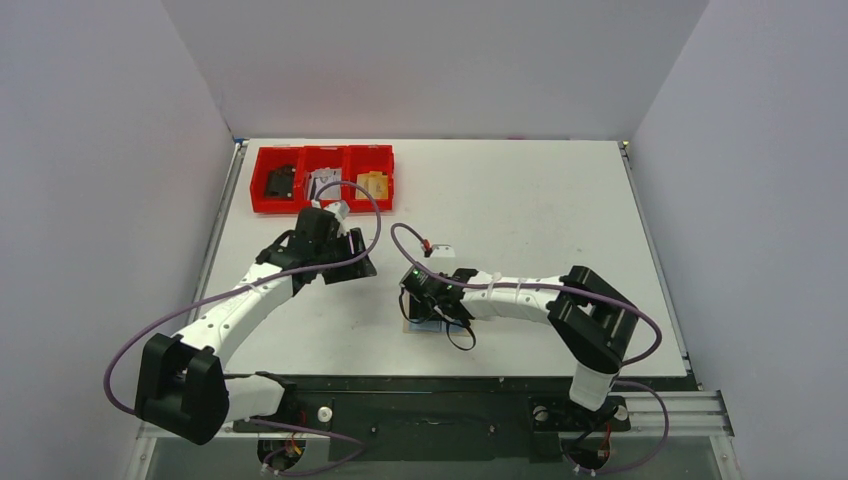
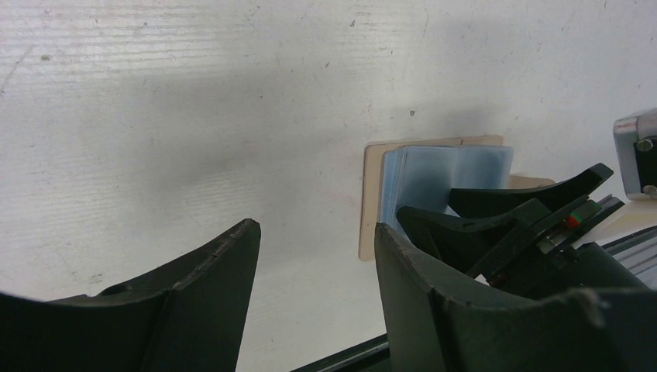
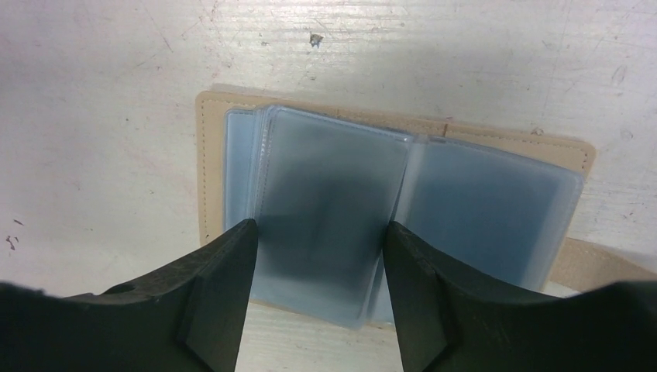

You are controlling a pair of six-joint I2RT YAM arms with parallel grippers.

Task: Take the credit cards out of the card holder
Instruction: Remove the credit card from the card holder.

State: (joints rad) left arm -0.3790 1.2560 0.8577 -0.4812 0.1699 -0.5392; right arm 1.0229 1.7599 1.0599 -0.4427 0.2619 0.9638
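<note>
The card holder (image 3: 208, 167) is a tan sleeve lying open on the white table, under my right gripper (image 1: 425, 303). Pale blue-grey cards or card pockets (image 3: 496, 205) fill it. One pale page with a dark patch (image 3: 329, 201) stands blurred between the right fingers. My right gripper (image 3: 319, 226) is open just above it, with its jaws either side of that page. My left gripper (image 1: 345, 258) is open and empty, above the table to the holder's left. In the left wrist view (image 2: 314, 229) it faces the holder (image 2: 372, 198), the cards (image 2: 453, 167) and the right fingers (image 2: 503, 221).
A red three-compartment tray (image 1: 322, 152) sits at the back left and holds small dark, pale and yellowish items. The right arm's purple cable (image 1: 400, 245) loops over the table behind the holder. The table's near edge runs just in front of the holder.
</note>
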